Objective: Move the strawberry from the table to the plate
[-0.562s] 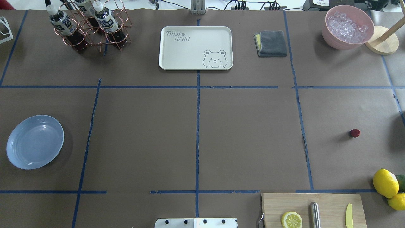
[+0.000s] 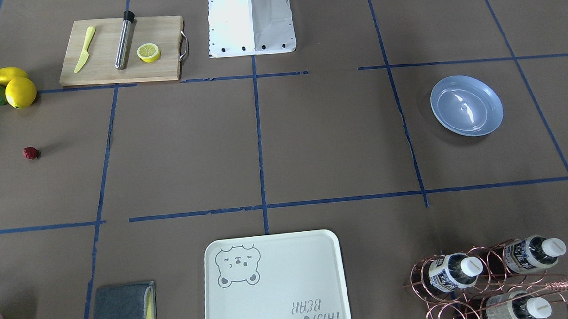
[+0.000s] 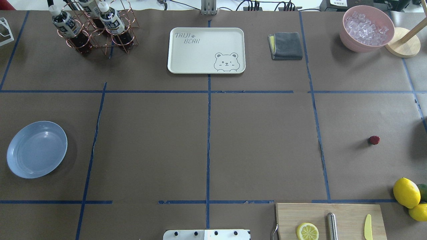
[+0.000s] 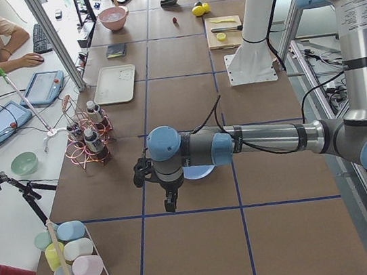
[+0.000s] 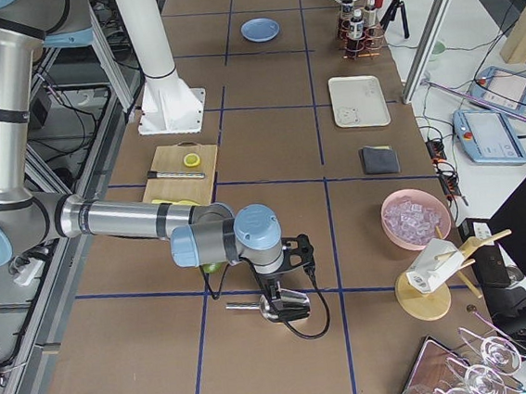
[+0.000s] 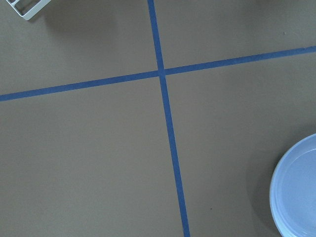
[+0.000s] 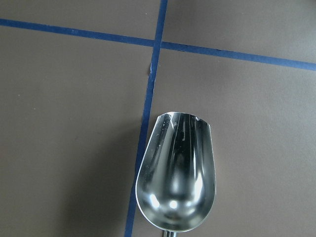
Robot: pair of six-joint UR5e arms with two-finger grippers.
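Grippers are both hanging outside the overhead and front-facing views. The left gripper (image 4: 170,201) is showing only from the table's left end and the right gripper (image 5: 276,284) only from its right end, so I cannot tell how wide either is standing. Neither is carrying the berry.

The strawberry (image 3: 374,140) is lying on the bare table (image 3: 260,143) out on the robot's right, a little beyond the lemons (image 3: 406,192) and the board (image 3: 350,213). The plate (image 3: 36,149) is sitting well apart from it on the far left side, with nothing in it. As I am judging it, the task is only just getting under way. No approach to the berry is showing, and the reach, the grasp, the carry across the table and the release over the plate are all waiting to be done.

Much is staying out of sight. Neither wrist view is showing any fingers. The left wrist view is catching only an edge of the plate in its lower right corner, beside crossing tape lines. The right wrist view is looking straight down on a metal scoop (image 7: 177,173) whose handle is running off the bottom edge. The berry is appearing in neither wrist view. From the left end, the left arm is covering most of the plate. From the right end, I am not finding the berry at all, and the right arm may be hiding it. The berry's leafy cap is reading too small to make out.
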